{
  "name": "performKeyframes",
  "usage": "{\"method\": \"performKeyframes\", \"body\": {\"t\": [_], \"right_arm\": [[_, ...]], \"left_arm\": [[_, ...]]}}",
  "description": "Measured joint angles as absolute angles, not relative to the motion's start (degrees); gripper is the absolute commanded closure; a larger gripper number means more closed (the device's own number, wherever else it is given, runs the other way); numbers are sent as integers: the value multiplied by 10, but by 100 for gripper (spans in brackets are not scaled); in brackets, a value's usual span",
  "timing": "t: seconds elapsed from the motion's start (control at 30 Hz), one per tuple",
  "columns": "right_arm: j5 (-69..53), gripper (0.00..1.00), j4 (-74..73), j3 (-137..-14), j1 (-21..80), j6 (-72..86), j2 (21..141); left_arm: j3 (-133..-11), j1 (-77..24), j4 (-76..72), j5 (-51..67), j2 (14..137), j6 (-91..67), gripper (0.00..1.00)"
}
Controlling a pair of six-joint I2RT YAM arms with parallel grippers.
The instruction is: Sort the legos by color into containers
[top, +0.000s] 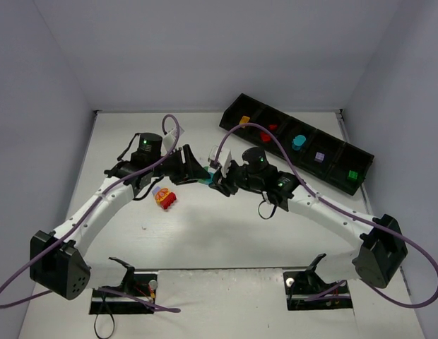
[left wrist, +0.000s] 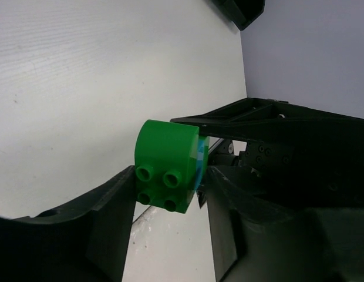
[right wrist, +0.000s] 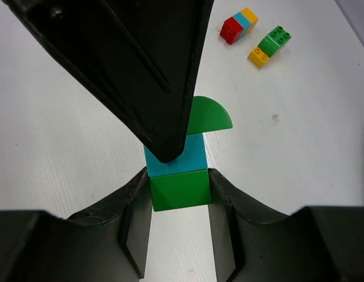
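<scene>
A three-lego stack hangs above the table between both grippers: a green square lego (right wrist: 179,189), a teal lego (right wrist: 173,158) and a rounded green lego (right wrist: 210,114). My right gripper (right wrist: 179,194) is shut on the green square end. My left gripper (left wrist: 170,194) has its fingers against the rounded green lego (left wrist: 167,161), with the teal one (left wrist: 198,161) behind it. From above, the left gripper (top: 203,169) and right gripper (top: 219,176) meet tip to tip at mid-table, largely hiding the stack. The black containers (top: 284,135) lie at the back right, each holding a lego.
On the table lie a red-teal-yellow stack (right wrist: 238,26) and a green-on-yellow piece (right wrist: 270,46). A red and yellow lego (top: 164,198) lies near the left arm in the top view. Purple cables loop over both arms. Walls close in the table.
</scene>
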State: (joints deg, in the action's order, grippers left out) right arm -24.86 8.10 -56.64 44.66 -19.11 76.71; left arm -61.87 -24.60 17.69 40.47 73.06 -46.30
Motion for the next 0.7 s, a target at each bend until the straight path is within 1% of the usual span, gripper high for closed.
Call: {"method": "performKeyframes", "body": {"t": [0.07, 0.1, 0.17, 0.2, 0.27, 0.3, 0.33, 0.37, 0.4, 0.43, 0.63, 0.7], "right_arm": [[-248, 98, 79, -566, 446, -191, 767], [-247, 98, 78, -566, 446, -191, 767], [-246, 97, 71, -566, 444, -189, 767], [-248, 94, 70, -566, 443, -188, 767], [-249, 90, 68, -566, 443, -186, 767], [-249, 85, 68, -566, 443, -186, 767], [-250, 83, 66, -566, 443, -186, 767], [-251, 78, 64, -566, 443, -186, 767], [-254, 76, 62, -566, 443, -186, 767], [-257, 69, 61, -566, 444, -185, 767], [-264, 68, 62, -568, 447, -189, 767], [-264, 74, 62, -568, 447, -191, 767]], "left_arm": [[-619, -246, 177, 402, 736, -458, 64], [-619, -246, 177, 401, 739, -456, 71], [-619, -247, 177, 403, 742, -451, 82], [-619, -247, 177, 404, 743, -449, 90], [-619, -248, 178, 404, 742, -445, 95], [-619, -248, 179, 404, 742, -442, 97], [-619, -248, 181, 403, 742, -437, 99], [-620, -249, 184, 402, 742, -433, 100], [-623, -251, 191, 400, 741, -426, 100], [-627, -252, 197, 399, 741, -420, 100], [-645, -255, 225, 392, 736, -389, 100], [-647, -255, 230, 392, 736, -385, 100]]}}
